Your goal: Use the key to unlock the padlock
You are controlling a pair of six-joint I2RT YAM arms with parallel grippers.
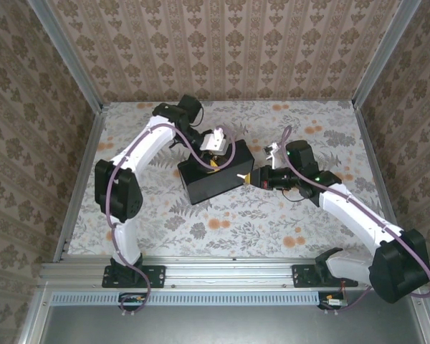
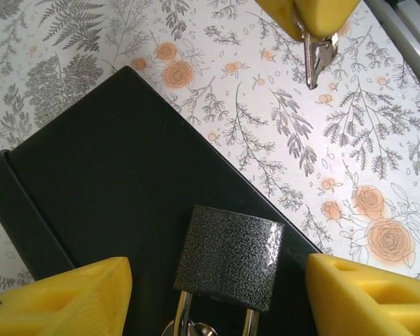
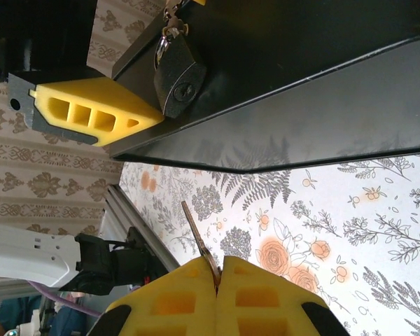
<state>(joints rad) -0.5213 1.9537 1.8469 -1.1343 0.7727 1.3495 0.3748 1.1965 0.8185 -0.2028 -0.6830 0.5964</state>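
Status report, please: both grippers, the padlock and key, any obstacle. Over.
Left gripper open, astride the padlock, not touching. Right gripper shut on the key, well apart from the padlock. Path between looks free.

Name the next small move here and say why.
Probably close the left gripper on the padlock to steady it. Its fingers stand either side of the lock body with gaps, not touching. The right gripper pinches the key, whose tip is apart from the keyhole. A loose lock would likely swing away from the key.
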